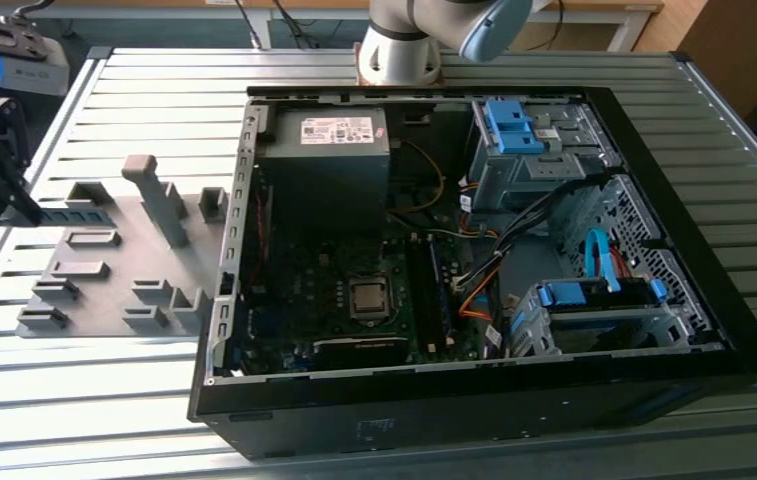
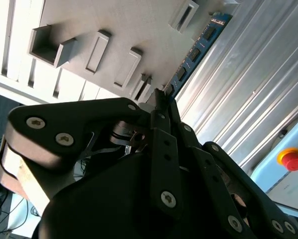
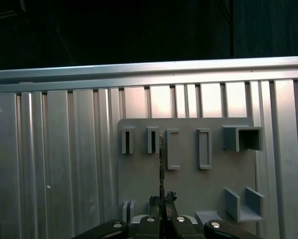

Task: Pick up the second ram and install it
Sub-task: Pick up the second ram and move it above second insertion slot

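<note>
- The second ram, a thin blue circuit-board stick with black chips (image 2: 199,47), is held by one end in the black hand (image 2: 161,102), whose fingers are clamped shut on it.
- It hangs over the grey plastic holder plate (image 3: 189,189) on the ribbed metal worktop (image 3: 54,174), seemingly clear of the plate's slots.
- The pick-up looks done, but the stick is not yet in the open black computer case (image 1: 418,415).
</note>
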You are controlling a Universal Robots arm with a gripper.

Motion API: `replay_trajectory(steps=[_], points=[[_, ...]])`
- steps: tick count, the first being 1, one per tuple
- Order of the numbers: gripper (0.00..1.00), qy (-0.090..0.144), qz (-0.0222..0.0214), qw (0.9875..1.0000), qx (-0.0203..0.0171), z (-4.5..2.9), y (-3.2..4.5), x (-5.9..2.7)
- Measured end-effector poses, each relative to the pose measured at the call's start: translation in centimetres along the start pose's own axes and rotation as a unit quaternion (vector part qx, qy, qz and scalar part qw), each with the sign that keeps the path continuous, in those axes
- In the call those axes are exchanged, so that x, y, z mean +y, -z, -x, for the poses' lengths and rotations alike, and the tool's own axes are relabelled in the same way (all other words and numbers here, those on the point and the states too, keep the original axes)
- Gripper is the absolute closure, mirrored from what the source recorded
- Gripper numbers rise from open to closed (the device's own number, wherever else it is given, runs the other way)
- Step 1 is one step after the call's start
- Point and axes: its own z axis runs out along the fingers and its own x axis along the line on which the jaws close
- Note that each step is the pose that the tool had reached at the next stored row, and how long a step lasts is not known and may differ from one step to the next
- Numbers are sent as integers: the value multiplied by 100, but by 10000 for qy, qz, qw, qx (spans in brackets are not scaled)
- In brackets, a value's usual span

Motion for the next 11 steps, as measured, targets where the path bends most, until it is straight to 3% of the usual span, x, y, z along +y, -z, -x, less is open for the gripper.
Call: replay_trajectory(steps=[11], points=[[86,0,-1,10000,0,2,83,1]])
